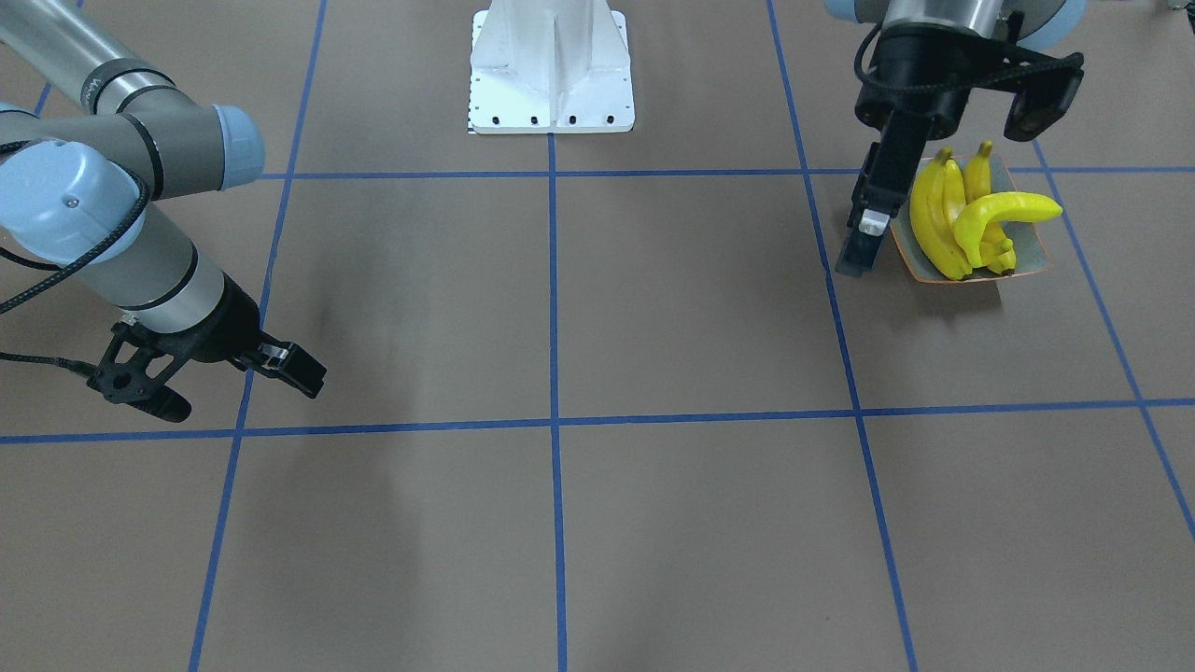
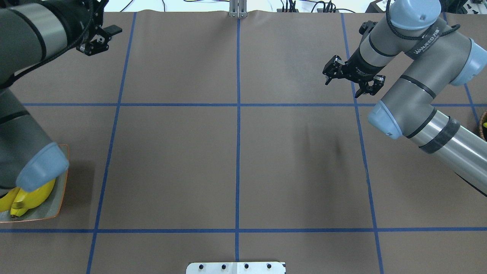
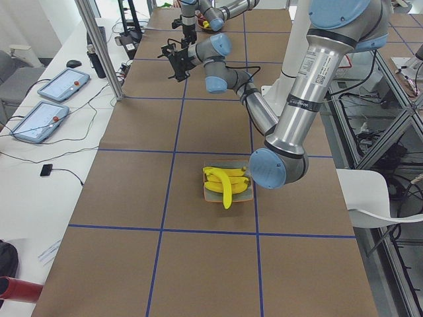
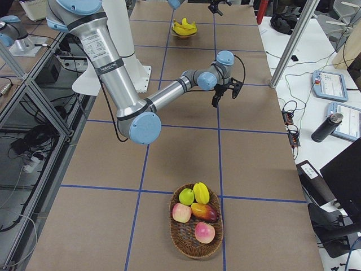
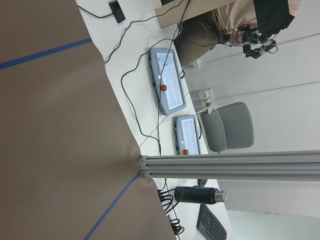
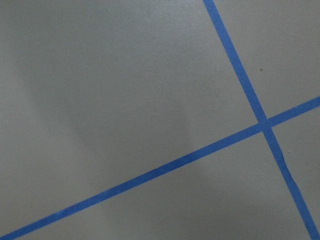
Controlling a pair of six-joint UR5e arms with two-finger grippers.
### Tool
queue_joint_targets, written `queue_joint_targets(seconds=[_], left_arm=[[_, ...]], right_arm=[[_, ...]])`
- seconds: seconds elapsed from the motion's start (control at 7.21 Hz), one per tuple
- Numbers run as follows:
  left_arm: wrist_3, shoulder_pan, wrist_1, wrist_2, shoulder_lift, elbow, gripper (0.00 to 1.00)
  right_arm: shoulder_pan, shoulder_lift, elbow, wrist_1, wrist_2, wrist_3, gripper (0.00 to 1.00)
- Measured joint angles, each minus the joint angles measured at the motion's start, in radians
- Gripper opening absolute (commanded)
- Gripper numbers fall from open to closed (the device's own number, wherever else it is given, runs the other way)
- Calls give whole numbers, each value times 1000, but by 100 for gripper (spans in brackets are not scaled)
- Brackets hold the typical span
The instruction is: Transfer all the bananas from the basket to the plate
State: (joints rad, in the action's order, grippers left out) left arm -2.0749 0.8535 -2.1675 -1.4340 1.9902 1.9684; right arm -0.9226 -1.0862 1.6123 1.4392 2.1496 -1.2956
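Note:
Several yellow bananas (image 1: 971, 219) lie piled on the square grey-green plate (image 1: 1027, 252) with the orange rim, one lying across the others. They also show partly under my left arm in the overhead view (image 2: 30, 196). The wicker basket (image 4: 192, 250) at the table's other end holds apples and other fruit; no banana shows in it. My left gripper (image 1: 857, 245) is raised high, points out toward the operators' side, looks open and is empty. My right gripper (image 2: 367, 88) hovers over bare table near a tape crossing, looks open and is empty.
The white robot base (image 1: 551, 65) stands at the table's near middle edge. Blue tape lines divide the brown table. A side table with tablets (image 3: 56, 86), cables and a dark bottle (image 4: 326, 127) runs along the far edge.

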Motion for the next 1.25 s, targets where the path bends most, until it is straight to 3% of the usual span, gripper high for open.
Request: queue_joint_targets(seconds=[0.28, 0.69, 1.25], left_arm=[[245, 113, 5, -86, 56, -121, 99], [829, 306, 116, -332, 60, -258, 99], [1496, 497, 270, -674, -40, -418, 99]], right_arm=[[-46, -23, -15, 3, -27, 119, 100], [-158, -64, -110, 6, -28, 363, 100], [-299, -114, -215, 11, 8, 676, 100]])
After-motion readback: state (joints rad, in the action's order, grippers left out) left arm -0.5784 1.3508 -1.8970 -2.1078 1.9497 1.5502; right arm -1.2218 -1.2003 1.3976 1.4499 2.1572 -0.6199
